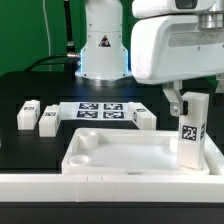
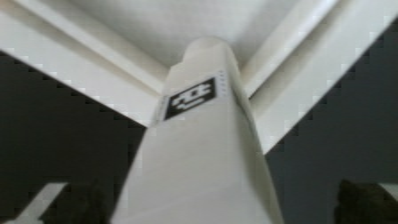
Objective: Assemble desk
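With 1 leg [image 1: 193, 128] upright at the 4 o'clock corner of the desk top [image 1: 110, 158] in the exterior view, the gripper [image 2: 199, 205] straddles it, spread wide and gripping nothing, so the next move likely calls for closing on that leg again to turn it further.

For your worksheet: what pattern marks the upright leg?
A black-and-white tag on the white upright leg; wrist view.

The desk top's [image 1: 130, 152] middle lies bare. An upright leg [image 1: 192, 128] blocks its corner on the exterior view's right. Behind, a loose leg [image 1: 145, 117], the marker board [image 1: 100, 112] and a pair of legs [image 1: 48, 122] line the table.
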You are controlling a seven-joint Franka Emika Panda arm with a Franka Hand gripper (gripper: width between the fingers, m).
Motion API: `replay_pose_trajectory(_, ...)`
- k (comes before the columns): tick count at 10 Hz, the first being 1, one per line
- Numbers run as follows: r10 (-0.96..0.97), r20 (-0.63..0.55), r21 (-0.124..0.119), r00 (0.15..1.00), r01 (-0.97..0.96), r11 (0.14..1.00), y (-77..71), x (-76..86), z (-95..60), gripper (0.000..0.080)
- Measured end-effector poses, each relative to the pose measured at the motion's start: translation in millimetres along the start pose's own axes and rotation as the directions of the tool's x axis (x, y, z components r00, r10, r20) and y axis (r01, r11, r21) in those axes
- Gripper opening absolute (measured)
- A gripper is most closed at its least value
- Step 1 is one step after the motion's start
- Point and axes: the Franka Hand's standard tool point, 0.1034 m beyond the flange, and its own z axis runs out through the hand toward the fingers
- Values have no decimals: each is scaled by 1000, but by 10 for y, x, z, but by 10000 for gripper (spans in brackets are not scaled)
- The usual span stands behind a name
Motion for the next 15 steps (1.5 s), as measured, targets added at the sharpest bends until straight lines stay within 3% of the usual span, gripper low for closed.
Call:
replay_pose_trajectory(1, -36, 1, 0, 999, 36, 999, 12, -8, 1, 649)
replay_pose_trajectory(2, -86, 1, 0, 996, 86, 996, 25, -15, 2, 559)
replay_pose_trajectory(3, -74, 0, 0, 997, 74, 997, 21, -14, 3, 559)
replay_pose_trajectory(4, -74, 1, 0, 997, 74, 997, 21, -16, 4, 304)
replay_pose_trajectory(9, -36, 0, 2, 999, 36, 999, 20, -18, 6, 290)
replay_pose_trajectory(12, 247, 1, 23, 969, -247, 969, 4, -32, 14, 290)
replay_pose_trajectory(15, 501, 4, 25, 865, -501, 865, -62, -5, 25, 290)
